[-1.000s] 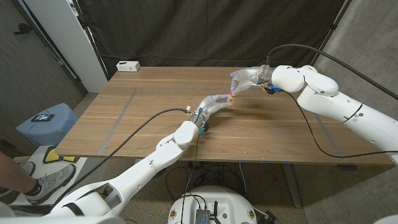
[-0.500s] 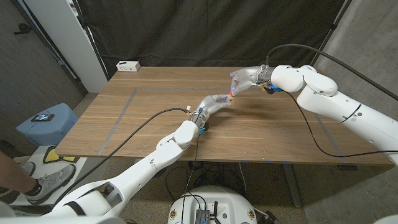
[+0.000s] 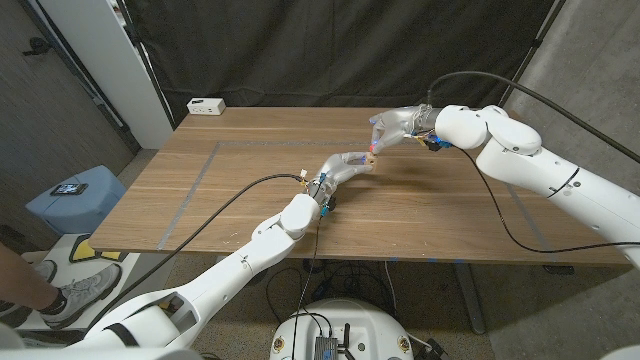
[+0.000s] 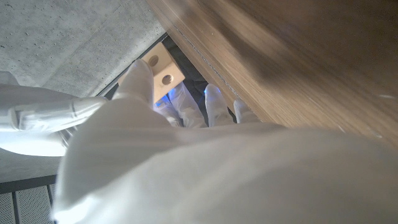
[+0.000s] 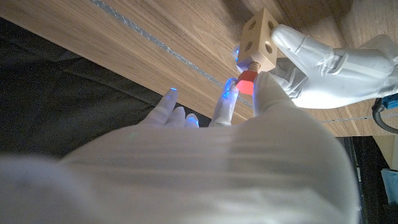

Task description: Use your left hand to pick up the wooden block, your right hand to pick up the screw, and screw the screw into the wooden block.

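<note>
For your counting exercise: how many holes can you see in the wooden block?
5 in the right wrist view: two on each of two faces of the wooden block, one taking the screw. The other faces are hidden in that view.

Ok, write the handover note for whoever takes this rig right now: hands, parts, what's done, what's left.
Left hand: holds the wooden block up off the table, over its far middle.
Right hand: pinches the red-headed screw, whose tip sits at a hole in the block's face.
Done: both parts picked up and brought together, screw started at the hole.
Left: turn the screw in; how deep it sits now cannot be told.
Nearby: a white box at the table's far left corner.
</note>
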`<state>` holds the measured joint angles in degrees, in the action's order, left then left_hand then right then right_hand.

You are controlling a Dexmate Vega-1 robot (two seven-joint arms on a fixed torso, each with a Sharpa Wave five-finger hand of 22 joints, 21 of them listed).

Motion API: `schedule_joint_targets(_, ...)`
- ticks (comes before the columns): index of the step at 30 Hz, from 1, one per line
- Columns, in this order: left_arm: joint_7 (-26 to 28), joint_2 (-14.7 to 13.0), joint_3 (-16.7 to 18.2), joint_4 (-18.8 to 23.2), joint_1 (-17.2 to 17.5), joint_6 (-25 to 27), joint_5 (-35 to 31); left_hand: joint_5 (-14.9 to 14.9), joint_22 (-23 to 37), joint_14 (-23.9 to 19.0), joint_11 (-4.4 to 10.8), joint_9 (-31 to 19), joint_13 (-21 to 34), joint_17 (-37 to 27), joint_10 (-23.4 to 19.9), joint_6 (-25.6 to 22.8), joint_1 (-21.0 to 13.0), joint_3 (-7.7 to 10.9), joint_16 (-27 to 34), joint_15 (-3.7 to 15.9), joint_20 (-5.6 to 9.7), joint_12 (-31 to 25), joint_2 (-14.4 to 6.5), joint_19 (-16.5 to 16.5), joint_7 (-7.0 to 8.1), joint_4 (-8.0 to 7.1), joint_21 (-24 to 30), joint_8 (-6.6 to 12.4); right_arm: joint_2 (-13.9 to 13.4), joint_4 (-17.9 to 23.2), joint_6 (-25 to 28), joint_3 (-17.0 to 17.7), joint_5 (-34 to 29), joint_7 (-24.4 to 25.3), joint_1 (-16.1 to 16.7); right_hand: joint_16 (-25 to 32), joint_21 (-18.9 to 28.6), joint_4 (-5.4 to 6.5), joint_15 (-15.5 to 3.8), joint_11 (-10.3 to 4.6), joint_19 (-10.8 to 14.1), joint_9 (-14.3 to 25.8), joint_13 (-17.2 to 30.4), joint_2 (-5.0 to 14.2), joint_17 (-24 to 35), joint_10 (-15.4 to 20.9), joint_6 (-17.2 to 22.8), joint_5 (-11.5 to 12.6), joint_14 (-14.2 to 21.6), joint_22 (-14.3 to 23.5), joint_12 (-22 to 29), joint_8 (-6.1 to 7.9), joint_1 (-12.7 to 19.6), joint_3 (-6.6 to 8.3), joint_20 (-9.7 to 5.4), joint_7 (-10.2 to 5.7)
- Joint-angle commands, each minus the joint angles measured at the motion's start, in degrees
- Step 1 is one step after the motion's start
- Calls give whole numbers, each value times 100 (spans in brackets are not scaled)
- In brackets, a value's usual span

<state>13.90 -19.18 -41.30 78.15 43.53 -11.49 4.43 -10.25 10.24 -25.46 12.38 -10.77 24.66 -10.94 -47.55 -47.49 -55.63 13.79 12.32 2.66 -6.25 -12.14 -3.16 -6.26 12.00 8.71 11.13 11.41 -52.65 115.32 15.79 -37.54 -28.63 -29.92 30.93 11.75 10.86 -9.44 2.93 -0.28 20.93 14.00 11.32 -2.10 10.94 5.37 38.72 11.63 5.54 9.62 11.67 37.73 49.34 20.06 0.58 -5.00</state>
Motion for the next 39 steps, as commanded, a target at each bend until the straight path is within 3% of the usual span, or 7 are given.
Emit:
schedule_joint_targets(1, 25, -23, -5, 72, 37, 25, -15, -46, 16, -7, 22, -26, 22, -3, -1, -51, 2, 4, -7, 499, -37, -4, -53, -6, -3, -29, 45, 33, -20, 99, 91, 19, -69, 81, 112, 26, 48, 0, -8, -1, 85, 41, 16, -9, 18, 73, 105, -18, 71, 2, 38, 61, 67, 37, -5, -25)
schedule_joint_targets(22, 54, -30, 3, 125, 67, 25, -33, -49, 16, -12, 21, -26, 20, -2, 3, -46, -5, 9, -6, 493, -40, -2, -60, -10, -7, -26, 46, 31, -49, 203, 151, 75, -165, 212, 231, 73, 71, 62, -108, -62, 272, 142, 10, -15, 30, 370, 453, -74, 250, 1, 89, 293, 1, 18, -65, 1)
schedule_joint_targets(39, 66, -41, 9, 153, 89, 36, -37, -50, 16, -16, 21, -26, 20, 1, 1, -54, -18, 12, -9, 495, -44, -4, -53, -14, -2, -17, 47, 34, 34, 158, 171, 16, -392, 369, 266, 127, 89, 188, -219, -124, 523, 84, 2, 9, 32, 737, 918, -140, 491, 1, 133, 469, -292, -113, -123, 74)
